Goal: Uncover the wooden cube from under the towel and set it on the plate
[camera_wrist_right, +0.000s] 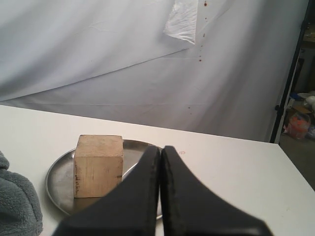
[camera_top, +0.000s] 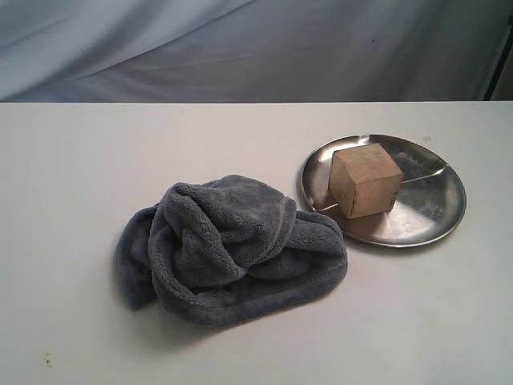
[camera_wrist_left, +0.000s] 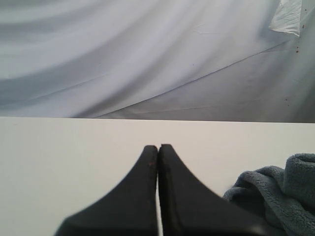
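The light tan wooden cube (camera_top: 365, 180) stands on the shiny steel plate (camera_top: 433, 216) at the right of the table. The dark grey fluffy towel (camera_top: 228, 249) lies bunched to the plate's left, its edge touching the rim. No gripper appears in the exterior view. In the left wrist view my left gripper (camera_wrist_left: 158, 146) is shut and empty above bare table, with the towel (camera_wrist_left: 280, 196) off to one side. In the right wrist view my right gripper (camera_wrist_right: 160, 148) is shut and empty, near the plate (camera_wrist_right: 59, 187) and apart from the cube (camera_wrist_right: 98, 164).
A white table (camera_top: 80, 160) carries everything, with its far edge against a pale draped backdrop (camera_top: 256, 48). A dark stand pole (camera_wrist_right: 288, 73) and some clutter sit beyond the table's end in the right wrist view.
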